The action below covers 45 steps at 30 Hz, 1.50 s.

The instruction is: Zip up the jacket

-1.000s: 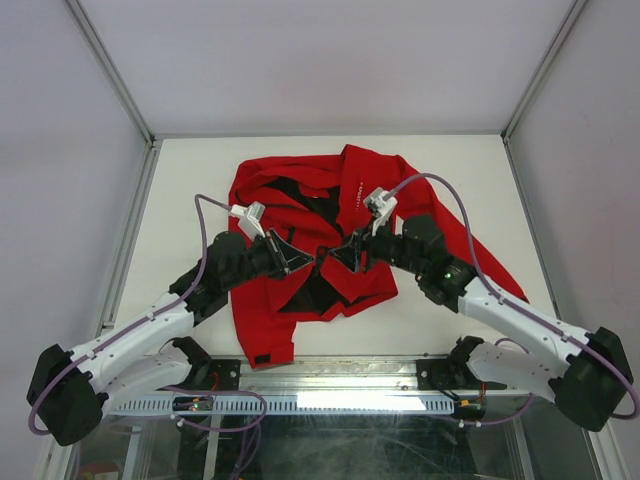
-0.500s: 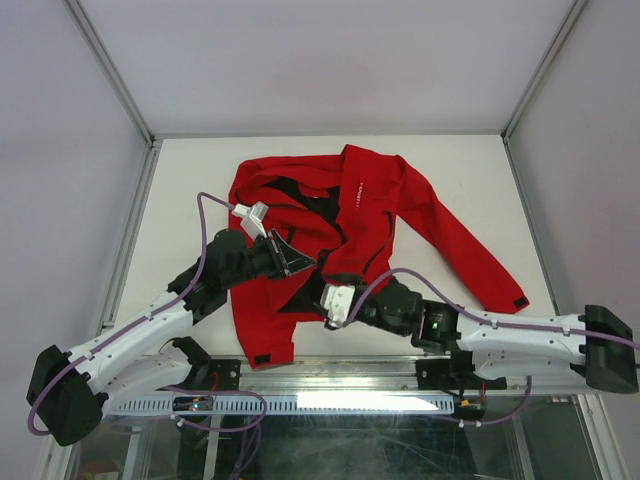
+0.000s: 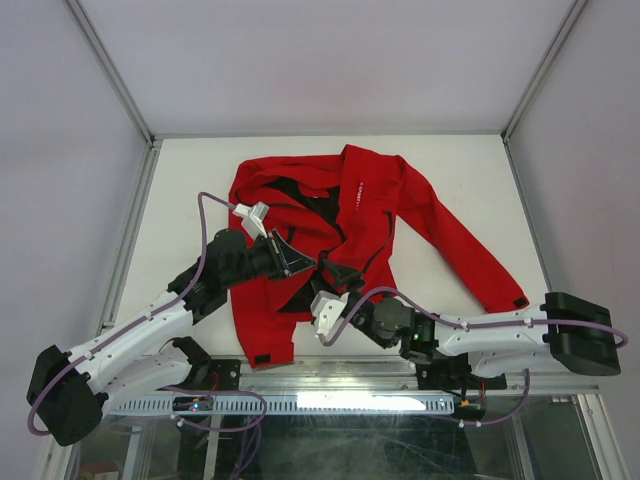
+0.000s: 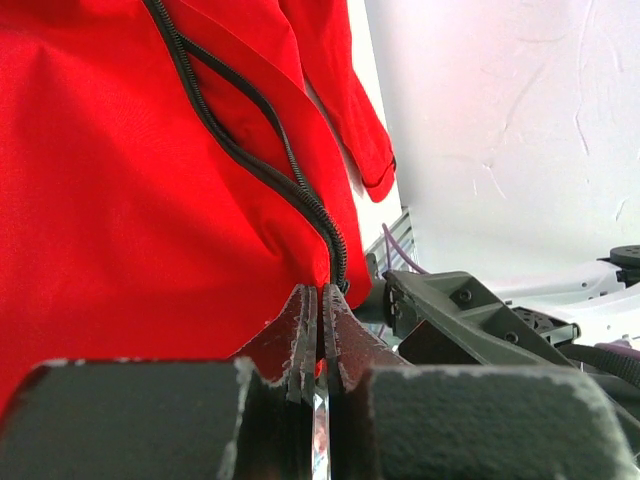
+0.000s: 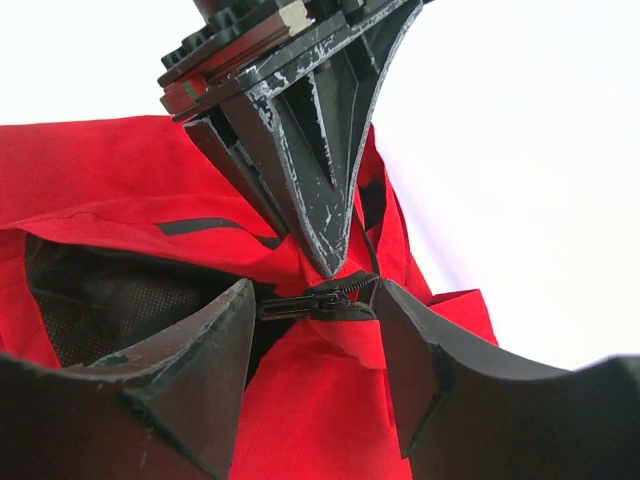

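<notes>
The red jacket lies spread on the white table, front open, with the black lining showing. My left gripper is shut on the jacket's red fabric right beside the zipper's bottom end; its pinch also shows in the left wrist view below the dark zipper teeth. My right gripper is open and points up from the near side. In the right wrist view, its fingers flank the black zipper slider without touching it, just under the left gripper's fingertips.
The jacket's right sleeve stretches toward the table's near right edge. The left sleeve's black cuff tab lies near the front edge. White walls enclose the table. The right arm lies low along the front edge.
My right arm has swung from above the jacket's middle down to the near edge, and its gripper now points up at the zipper slider. My left gripper has held still.
</notes>
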{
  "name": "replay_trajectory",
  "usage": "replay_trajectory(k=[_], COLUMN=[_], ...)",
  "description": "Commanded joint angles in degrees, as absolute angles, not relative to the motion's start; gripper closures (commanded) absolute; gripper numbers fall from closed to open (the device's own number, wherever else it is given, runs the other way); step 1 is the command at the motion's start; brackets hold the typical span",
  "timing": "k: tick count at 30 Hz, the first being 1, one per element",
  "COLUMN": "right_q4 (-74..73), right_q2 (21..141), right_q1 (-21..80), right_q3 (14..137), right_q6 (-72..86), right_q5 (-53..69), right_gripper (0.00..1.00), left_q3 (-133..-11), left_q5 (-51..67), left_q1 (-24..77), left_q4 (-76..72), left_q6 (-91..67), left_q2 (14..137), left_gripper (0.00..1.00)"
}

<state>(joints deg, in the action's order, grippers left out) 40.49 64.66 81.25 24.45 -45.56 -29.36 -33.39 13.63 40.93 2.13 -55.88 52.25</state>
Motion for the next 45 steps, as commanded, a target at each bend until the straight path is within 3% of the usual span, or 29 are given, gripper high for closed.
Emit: replay_trajectory(k=[1, 6, 11, 20, 25, 33, 36, 42, 45], right_q4=[47.65, 40.56, 33.06, 30.1, 29.56, 28.16, 25.88, 12.4, 2.52], right_q2=[64.71, 60.31, 57.82, 58.23, 58.18, 58.99, 59.94, 61.02, 61.7], right_q1=[81.56, 81.57, 81.43, 78.75, 77.88, 76.18, 75.13, 69.39, 64.22], right_q3=[24.74, 25.08, 26.19, 28.02, 28.89, 30.2, 31.56, 38.42, 43.12], right_q6=[-47.41, -43.16, -40.7, -36.22, -34.61, -32.76, -31.73, -26.66, -24.25], right_q5=[-33.63, -31.64, -29.91, -27.91, -27.07, -24.58, -24.13, -20.55, -12.58], right_gripper=[0.5, 0.68, 0.72, 0.9, 0.95, 0.93, 1.0, 1.0, 1.0], left_q3=[-35.71, -35.31, -35.52, -35.86, -35.86, -36.03, -36.04, -36.86, -37.19], left_q5=[15.17, 14.7, 14.36, 14.59, 14.42, 15.19, 15.48, 15.66, 13.52], left_q1=[41.32, 41.37, 41.4, 41.37, 41.35, 41.41, 41.45, 41.76, 42.57], left_q4=[-0.09, 0.05, 0.71, 1.49, 2.28, 2.26, 2.39, 8.49, 14.59], left_q6=[-55.42, -55.0, -54.32, -53.27, -52.85, -52.4, -52.38, -48.35, -45.43], left_q2=[51.43, 51.36, 51.25, 50.83, 50.71, 50.72, 50.75, 51.15, 51.33], left_gripper=[1.0, 1.0, 1.0, 1.0, 1.0, 1.0, 1.0, 1.0, 1.0])
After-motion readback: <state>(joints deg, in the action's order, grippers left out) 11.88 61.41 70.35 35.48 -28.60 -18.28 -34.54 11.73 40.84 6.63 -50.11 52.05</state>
